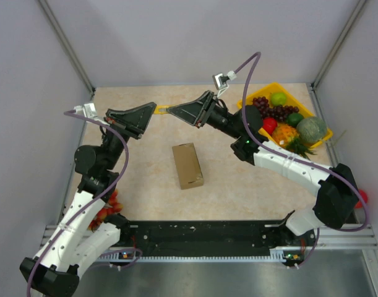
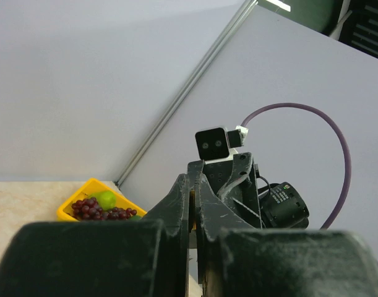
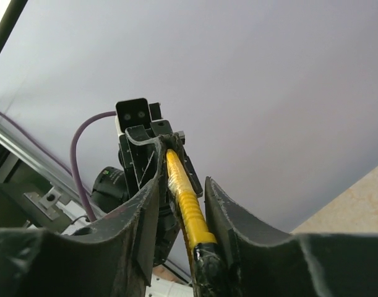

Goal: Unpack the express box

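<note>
Pale grey walls stand around a beige table [image 1: 145, 179]. On it, near the middle, lies the express box [image 1: 187, 165]. It is brown, flat and closed. Its long side runs from the far end of the table toward the arms, with the near end leaning a little to the right. Nothing is touching it.

Both arms are lifted up past the far end of the box, and their tips meet in the air. The left gripper [image 1: 156, 110] is squeezed tight on one end of a thin yellow tool [image 1: 162, 110]. The right gripper [image 1: 170, 110] is at the other end. In the right wrist view, the yellow tool [image 3: 185, 204] runs between its two fingers [image 3: 139, 216], which sit partly apart with gaps on both sides. I cannot tell if they press on it.

At the far right corner sits a yellow tray [image 1: 258, 93] full of fruit. It holds dark grapes [image 1: 267, 108], a green lime [image 1: 278, 98] and a green melon [image 1: 311, 129]. The tray is well apart from the box.
</note>
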